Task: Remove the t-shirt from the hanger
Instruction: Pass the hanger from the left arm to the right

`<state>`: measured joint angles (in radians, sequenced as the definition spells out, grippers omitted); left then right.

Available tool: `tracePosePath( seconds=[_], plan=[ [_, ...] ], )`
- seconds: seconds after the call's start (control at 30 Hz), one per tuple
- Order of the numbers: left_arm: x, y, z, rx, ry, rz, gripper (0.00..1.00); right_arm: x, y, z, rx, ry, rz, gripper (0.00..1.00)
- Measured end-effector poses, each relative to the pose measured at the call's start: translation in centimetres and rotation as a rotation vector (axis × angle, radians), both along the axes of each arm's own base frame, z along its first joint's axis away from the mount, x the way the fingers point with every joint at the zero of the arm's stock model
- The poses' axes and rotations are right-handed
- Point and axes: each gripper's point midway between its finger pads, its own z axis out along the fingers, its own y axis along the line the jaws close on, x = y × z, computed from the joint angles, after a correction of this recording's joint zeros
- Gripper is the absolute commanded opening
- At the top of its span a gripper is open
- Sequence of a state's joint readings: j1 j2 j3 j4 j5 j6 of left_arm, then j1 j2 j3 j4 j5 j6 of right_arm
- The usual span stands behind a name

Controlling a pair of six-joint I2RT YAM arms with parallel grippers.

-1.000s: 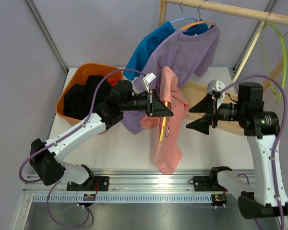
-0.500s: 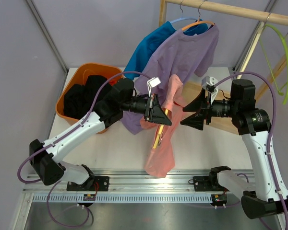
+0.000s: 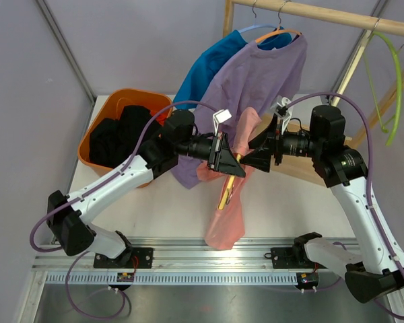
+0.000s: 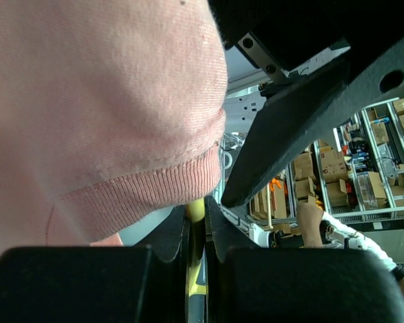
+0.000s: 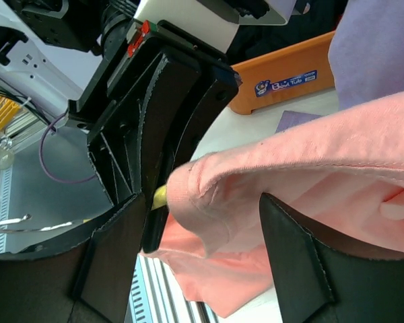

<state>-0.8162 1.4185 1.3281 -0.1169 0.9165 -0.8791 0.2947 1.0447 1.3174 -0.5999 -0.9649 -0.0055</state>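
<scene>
My left gripper is shut on a yellow hanger and holds it above the table. A pink t-shirt drapes over the hanger and hangs down past the table's front edge. In the left wrist view the hanger is clamped between the jaws, with the pink ribbed collar above. My right gripper is open, facing the left one. In the right wrist view its fingers straddle the shirt's collar fold without closing, and the hanger tip peeks out beside it.
An orange bin of black clothes stands at the back left. A purple t-shirt and a blue one hang from the wooden rail. A green hanger hangs at the right. The rack's wooden base lies under my right arm.
My right gripper has moved left and closed in on the pink shirt's collar beside the left gripper. The left gripper has shifted slightly toward the front with the hanger.
</scene>
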Motion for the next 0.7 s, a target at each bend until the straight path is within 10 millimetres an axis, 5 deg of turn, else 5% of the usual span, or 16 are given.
tracePosePath(
  seconds=[0.13, 0.27, 0.4, 0.7],
  plan=[
    [0.0, -0.1, 0.2, -0.006, 0.008, 0.0, 0.0, 0.5, 0.2, -0.2, -0.015, -0.005, -0.032, 0.65],
    [0.3, -0.2, 0.2, -0.005, 0.017, 0.012, 0.0, 0.4, 0.2, -0.2, -0.014, -0.004, -0.033, 0.34],
    [0.5, -0.2, 0.0, 0.001, 0.027, 0.02, 0.0, 0.3, 0.3, -0.1, -0.018, -0.018, -0.026, 0.18],
    [0.0, 0.1, -1.3, 0.044, 0.012, -0.004, 0.0, 1.3, -0.5, -0.1, -0.06, -0.049, -0.098, 0.0]
  ],
)
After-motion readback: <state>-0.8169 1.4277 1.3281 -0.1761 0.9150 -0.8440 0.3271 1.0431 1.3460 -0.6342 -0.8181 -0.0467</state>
